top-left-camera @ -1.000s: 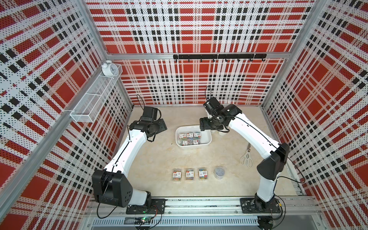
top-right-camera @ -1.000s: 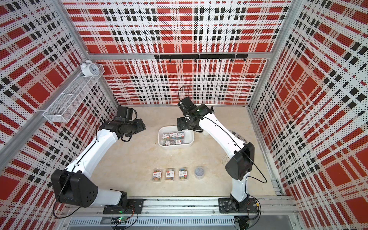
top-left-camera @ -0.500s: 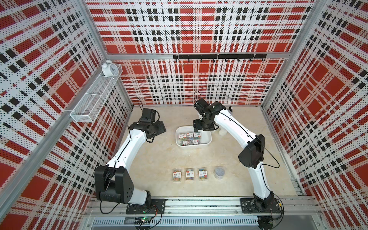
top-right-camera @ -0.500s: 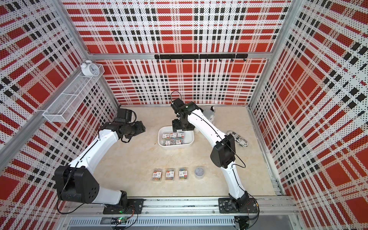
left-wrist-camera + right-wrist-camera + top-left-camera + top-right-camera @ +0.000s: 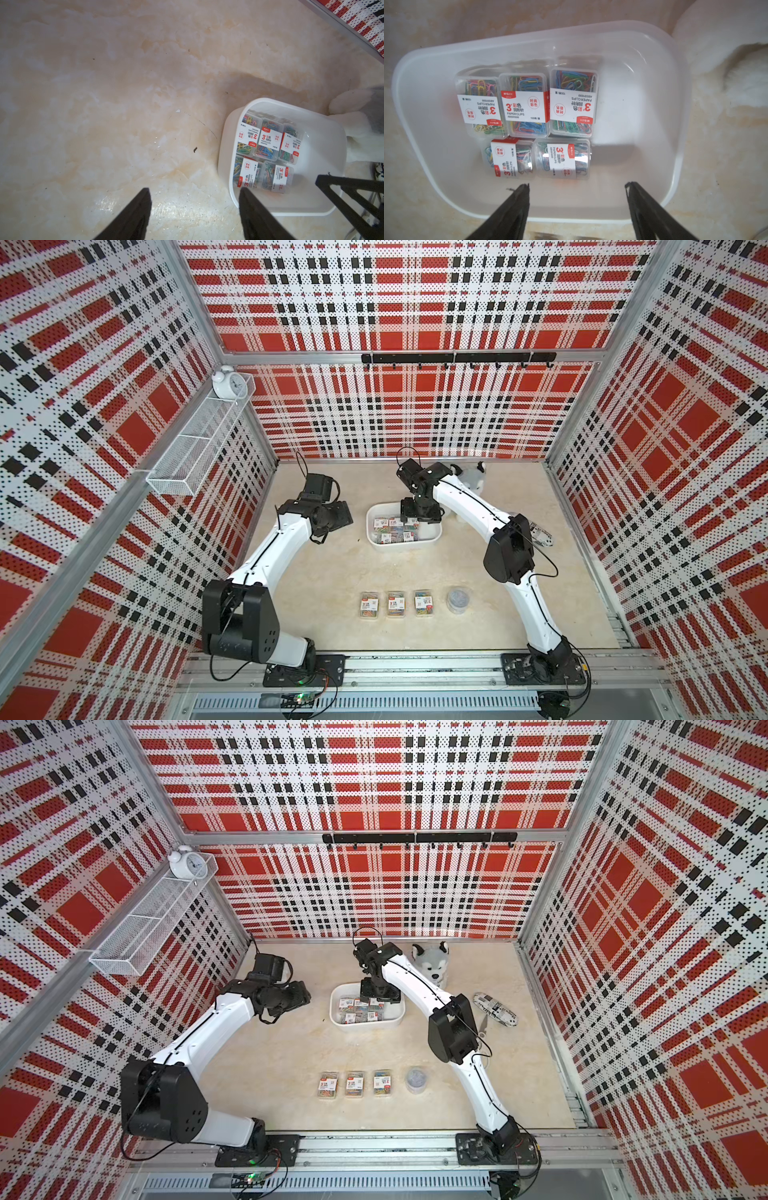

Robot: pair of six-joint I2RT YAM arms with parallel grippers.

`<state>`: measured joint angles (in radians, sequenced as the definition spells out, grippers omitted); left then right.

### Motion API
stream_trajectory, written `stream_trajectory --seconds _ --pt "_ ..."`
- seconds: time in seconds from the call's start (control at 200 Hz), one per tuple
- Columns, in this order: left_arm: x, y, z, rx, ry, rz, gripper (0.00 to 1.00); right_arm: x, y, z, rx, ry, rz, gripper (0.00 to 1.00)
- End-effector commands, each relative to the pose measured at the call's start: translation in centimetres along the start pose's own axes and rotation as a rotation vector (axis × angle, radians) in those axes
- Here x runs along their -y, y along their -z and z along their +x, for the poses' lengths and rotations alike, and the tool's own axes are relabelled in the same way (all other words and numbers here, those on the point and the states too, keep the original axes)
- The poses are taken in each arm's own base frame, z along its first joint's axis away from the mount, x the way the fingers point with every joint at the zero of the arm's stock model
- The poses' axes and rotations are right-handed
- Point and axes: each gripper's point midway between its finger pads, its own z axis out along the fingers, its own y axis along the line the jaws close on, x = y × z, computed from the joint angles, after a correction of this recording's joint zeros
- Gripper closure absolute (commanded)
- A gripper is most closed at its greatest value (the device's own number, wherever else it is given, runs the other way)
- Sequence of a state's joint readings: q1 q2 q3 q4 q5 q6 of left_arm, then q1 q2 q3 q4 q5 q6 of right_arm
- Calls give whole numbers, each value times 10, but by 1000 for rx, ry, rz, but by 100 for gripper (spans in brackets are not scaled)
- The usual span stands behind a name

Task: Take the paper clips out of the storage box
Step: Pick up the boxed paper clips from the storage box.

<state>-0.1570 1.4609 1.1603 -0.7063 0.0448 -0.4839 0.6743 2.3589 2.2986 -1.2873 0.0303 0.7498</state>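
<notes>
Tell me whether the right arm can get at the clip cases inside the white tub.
Probably yes: the right end effector hangs open above the storage box, and nothing covers the clip cases.

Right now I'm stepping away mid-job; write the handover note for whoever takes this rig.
Left gripper: open, empty, over bare table beside the storage box.
Right gripper: open, empty, poised above the box, nothing between its jaws.
In the box: five paper clip cases, three in one row and two in another.
Done: three cases and the round clear tub stand in a line on the table, towards the robot's base.
Left: lift out the five cases.
</notes>
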Motion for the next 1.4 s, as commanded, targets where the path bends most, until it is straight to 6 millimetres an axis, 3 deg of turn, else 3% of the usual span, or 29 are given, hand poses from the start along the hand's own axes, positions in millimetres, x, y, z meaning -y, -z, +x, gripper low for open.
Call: stream_trajectory --seconds 0.0,0.276,0.636,1.393 --pt "2 -4 2 -1 -34 -9 30 -4 -17 -8 26 -41 11 23" --pt "-1 -7 6 -9 -44 -21 30 3 -40 -21 34 -63 29 24" --pt "1 -7 5 -10 -42 -16 30 10 -49 -41 73 -86 15 27" --pt "2 -12 1 -14 -47 -14 29 3 -75 -39 45 -100 -6 28"
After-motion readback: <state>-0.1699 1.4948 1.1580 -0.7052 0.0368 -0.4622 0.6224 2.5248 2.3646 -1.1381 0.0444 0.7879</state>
